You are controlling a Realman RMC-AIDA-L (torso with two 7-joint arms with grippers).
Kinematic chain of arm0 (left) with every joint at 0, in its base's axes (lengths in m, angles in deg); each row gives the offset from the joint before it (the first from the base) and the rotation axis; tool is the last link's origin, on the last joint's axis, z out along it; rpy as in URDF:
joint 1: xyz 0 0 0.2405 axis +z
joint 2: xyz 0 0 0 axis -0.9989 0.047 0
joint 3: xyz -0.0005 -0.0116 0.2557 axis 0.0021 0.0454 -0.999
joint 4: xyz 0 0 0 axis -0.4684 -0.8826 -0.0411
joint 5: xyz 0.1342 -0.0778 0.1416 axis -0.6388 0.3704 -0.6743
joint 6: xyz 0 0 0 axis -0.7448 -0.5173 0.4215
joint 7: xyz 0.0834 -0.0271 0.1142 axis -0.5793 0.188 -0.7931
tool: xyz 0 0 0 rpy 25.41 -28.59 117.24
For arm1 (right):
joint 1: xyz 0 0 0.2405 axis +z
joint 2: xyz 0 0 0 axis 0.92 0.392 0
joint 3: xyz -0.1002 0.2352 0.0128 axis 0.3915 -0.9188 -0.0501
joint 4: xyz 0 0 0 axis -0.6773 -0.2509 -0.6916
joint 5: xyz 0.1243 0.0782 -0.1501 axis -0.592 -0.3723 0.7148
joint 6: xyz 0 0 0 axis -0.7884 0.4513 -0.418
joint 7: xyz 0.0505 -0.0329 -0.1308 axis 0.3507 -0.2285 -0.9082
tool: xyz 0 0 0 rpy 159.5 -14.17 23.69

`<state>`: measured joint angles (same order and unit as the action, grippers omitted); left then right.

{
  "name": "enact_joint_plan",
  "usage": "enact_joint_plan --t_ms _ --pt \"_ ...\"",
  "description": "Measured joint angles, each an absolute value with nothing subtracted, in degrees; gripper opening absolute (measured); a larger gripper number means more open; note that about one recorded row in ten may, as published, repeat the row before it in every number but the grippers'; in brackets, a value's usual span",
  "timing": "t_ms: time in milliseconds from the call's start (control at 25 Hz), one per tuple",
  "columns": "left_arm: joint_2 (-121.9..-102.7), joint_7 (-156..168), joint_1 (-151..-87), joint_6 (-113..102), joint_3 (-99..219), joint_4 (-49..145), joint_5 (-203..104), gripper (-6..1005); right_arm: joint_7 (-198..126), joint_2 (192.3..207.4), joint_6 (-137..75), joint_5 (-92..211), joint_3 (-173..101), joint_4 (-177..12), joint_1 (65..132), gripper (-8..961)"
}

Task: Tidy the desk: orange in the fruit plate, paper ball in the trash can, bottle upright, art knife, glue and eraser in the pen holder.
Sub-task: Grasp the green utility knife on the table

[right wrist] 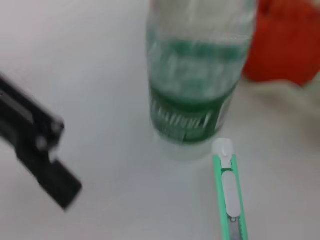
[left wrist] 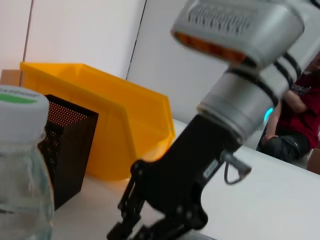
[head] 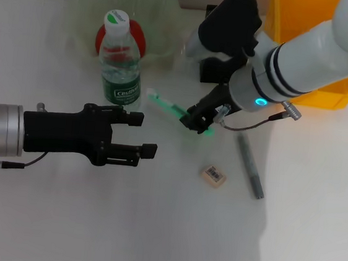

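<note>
Knife, green with a pale end, is lying flat on the white surface just beside the base of the bottle, and the right gripper is reaching down over its far end, black fingers at the green body; whether they are actually pressing on it cannot be told. In the right wrist view the knife is showing close up, its pale tip nearly touching the bottle, with the orange behind. The bottle is standing upright, green-and-white cap on top, in front of the clear fruit plate, where the orange is sitting, partly hidden by the bottle's neck. The left gripper is hovering above the surface, near the bottle's base, its fingers spread apart and holding nothing. An eraser is lying on the surface apart from the knife, and a grey glue stick is lying just beside it, slanting away from the robot. The black mesh holder is standing behind the right arm, next to the yellow bin; the left wrist view is showing it beside that bin, with the bottle's cap close in front and the right gripper lowered toward the surface.
</note>
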<state>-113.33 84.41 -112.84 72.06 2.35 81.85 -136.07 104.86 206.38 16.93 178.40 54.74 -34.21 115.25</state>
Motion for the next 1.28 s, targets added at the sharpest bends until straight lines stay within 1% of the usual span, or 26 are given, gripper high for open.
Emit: enact_joint_plan --t_ms 40,80,120,160,200,240,280,320,400,440,480,560,600,640,680,720,760,800,840,920,1000,1040,1080,1120,1200,1280 --pt "-113.33 84.4 -112.8 72.1 2.4 81.9 -136.1 792 104.9 206.38 16.9 178.4 54.7 -34.2 115.2 175" --pt "-113.35 84.5 -112.9 72.1 2.4 82.0 -136.1 792 104.6 206.32 19.7 179.4 50.2 -28.0 111.7 175" --pt "-113.35 84.5 -112.9 72.1 2.4 82.0 -136.1 792 104.6 206.31 21.0 180.0 48.2 -25.2 110.1 175" --pt "-113.35 84.5 -112.9 72.2 2.4 82.0 -136.1 792 104.6 206.31 21.0 180.0 48.2 -25.2 110.1 176" --pt "-113.35 84.7 -113.1 72.3 2.4 82.1 -136.1 792 104.5 206.34 24.7 180.6 43.2 -18.3 106.5 176" --pt "-113.35 84.7 -113.1 72.3 2.4 82.1 -136.1 792 104.5 206.34 24.7 180.6 43.2 -18.3 106.5 176" --pt "-113.33 84.8 -113.1 72.3 2.4 82.1 -136.0 792 104.5 206.41 28.6 179.9 37.7 -12.1 103.5 176" --pt "-113.30 84.9 -113.1 72.3 2.4 82.2 -136.0 792 104.5 206.41 28.6 179.9 37.7 -12.1 103.5 176" --pt "-113.25 84.9 -113.1 72.4 2.7 82.2 -135.8 792 103.9 206.42 32.1 174.2 28.5 -4.1 99.0 177" --pt "-113.25 84.9 -113.1 72.4 2.7 82.2 -135.8 791 103.9 206.42 32.1 174.2 28.5 -4.1 99.0 177" --pt "-113.26 85.0 -113.1 72.5 3.0 82.2 -135.9 791 101.4 206.32 31.9 168.2 22.7 -2.9 97.0 177" --pt "-113.30 85.0 -113.1 72.5 3.1 82.2 -135.9 791 99.4 206.29 31.4 164.3 19.7 -3.7 96.5 177" --pt "-113.38 85.0 -113.1 72.5 3.1 82.1 -135.9 791 93.6 206.17 30.5 155.1 13.6 -9.0 96.4 178" --pt "-113.38 85.0 -113.1 72.5 3.1 82.1 -135.9 791 93.6 206.17 30.5 155.1 13.6 -9.0 96.4 178" --pt "-113.41 85.0 -113.1 72.4 3.1 82.1 -136.0 791 86.6 205.44 30.1 146.0 8.5 -18.6 97.9 178" --pt "-113.48 85.0 -113.1 72.3 3.1 82.1 -136.0 791 86.6 205.44 30.1 146.0 8.5 -18.6 97.9 178" --pt "-113.54 85.0 -113.1 72.3 3.1 82.1 -136.0 791 83.4 204.67 30.0 142.8 6.8 -24.5 99.1 178" --pt "-113.65 85.0 -113.1 72.4 3.1 82.1 -136.0 791 77.1 202.96 29.9 137.6 4.3 -36.6 101.8 179" --pt "-113.65 85.0 -113.1 72.4 3.1 82.1 -136.0 791 77.1 202.96 29.9 137.6 4.3 -36.6 101.8 179" --pt "-113.67 85.0 -113.1 72.5 3.1 82.1 -135.9 791 71.0 201.29 29.7 134.1 2.2 -47.7 104.9 179" --pt "-113.68 85.0 -113.1 72.5 3.1 82.1 -135.9 791 65.8 200.43 28.0 132.7 0.0 -57.9 108.2 180" --pt "-113.68 85.0 -113.1 72.5 3.1 82.1 -135.9 791 65.8 200.43 28.0 132.7 0.0 -57.9 108.2 180" --pt "-113.68 85.0 -113.1 72.6 3.1 82.1 -135.9 791 65.1 200.91 26.0 132.7 0.1 -59.0 108.9 180" --pt "-113.68 85.0 -113.1 72.6 3.1 82.1 -135.9 791 65.1 200.91 26.0 132.7 0.1 -59.0 108.9 180" --pt "-113.68 85.1 -113.1 72.6 3.1 82.1 -136.0 790 64.6 201.70 23.6 132.9 0.9 -58.9 109.6 181" --pt "-113.68 85.1 -113.1 72.6 3.1 82.1 -136.0 790 64.4 201.77 23.1 132.9 1.3 -59.0 109.9 181"
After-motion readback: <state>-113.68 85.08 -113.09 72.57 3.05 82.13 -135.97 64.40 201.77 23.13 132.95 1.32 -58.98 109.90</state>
